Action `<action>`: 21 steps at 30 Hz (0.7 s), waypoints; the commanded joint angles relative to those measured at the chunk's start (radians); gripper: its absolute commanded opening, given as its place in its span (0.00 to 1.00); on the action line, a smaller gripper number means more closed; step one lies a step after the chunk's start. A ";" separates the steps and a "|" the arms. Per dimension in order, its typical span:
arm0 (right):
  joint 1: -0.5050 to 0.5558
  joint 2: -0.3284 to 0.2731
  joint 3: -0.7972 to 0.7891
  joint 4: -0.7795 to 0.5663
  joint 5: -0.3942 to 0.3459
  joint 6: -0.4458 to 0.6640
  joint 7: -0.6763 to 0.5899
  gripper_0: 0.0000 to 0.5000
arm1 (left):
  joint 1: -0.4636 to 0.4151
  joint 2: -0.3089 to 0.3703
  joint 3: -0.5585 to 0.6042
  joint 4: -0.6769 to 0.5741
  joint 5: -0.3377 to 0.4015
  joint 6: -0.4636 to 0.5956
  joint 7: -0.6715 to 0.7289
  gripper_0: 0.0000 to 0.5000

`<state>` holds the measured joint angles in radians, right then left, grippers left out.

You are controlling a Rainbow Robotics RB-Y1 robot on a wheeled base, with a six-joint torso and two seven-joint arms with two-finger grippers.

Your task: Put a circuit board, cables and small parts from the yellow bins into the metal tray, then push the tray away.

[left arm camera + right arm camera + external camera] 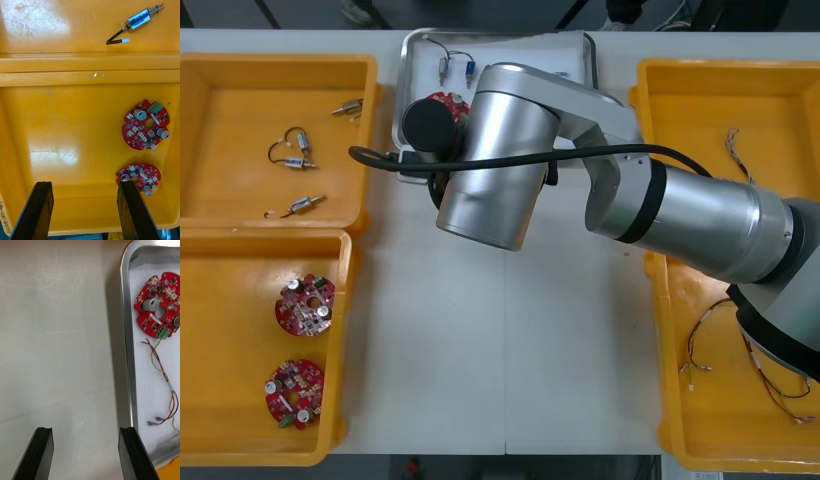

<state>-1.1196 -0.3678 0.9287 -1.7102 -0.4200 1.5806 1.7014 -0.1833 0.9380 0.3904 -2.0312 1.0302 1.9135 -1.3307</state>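
Right arm [510, 150] spans the table [480, 350]. The right gripper [86, 431] hangs, fingers apart, over bare table at the tray's [126, 333] 6 o'clock side, one finger just beside that rim. Tray sits at the table's 12 o'clock, holding a board [157, 309] and cable [162, 369]. Pushing it away likely calls for getting behind its 6 o'clock rim. Left gripper [84, 185], fingers apart, hangs over the 8 o'clock bin [75, 112].

Tray: shiny rectangular metal tray [500, 34], white inside, at the table's far middle.
In tray: round red circuit board [159, 306] lying flat near the left rim; red and yellow cable [165, 378] just beside it; two small metal parts [445, 68] at the far end.
Left yellow bins [220, 90]: four loose parts [298, 150] in the far bin, two red boards [305, 303] in the near bin.
Right yellow bins [680, 120]: thin cables [710, 340].
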 commanded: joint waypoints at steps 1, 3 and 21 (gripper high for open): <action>0.084 -0.011 -0.131 -0.154 -0.002 0.136 -0.059 1.00 | 0.016 0.047 0.022 -0.024 0.001 0.006 -0.097 1.00; 0.116 -0.011 -0.174 -0.195 -0.003 0.193 -0.063 1.00 | 0.016 0.047 0.022 -0.024 0.001 0.006 -0.097 1.00; 0.386 -0.026 -0.596 -0.483 0.029 0.339 -0.131 1.00 | 0.016 0.047 0.022 -0.024 0.001 0.006 -0.097 1.00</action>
<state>-0.7873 -0.3686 0.4194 -2.1316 -0.3891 1.9164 1.6091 -0.1831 0.9380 0.3904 -2.0313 1.0302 1.9135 -1.3308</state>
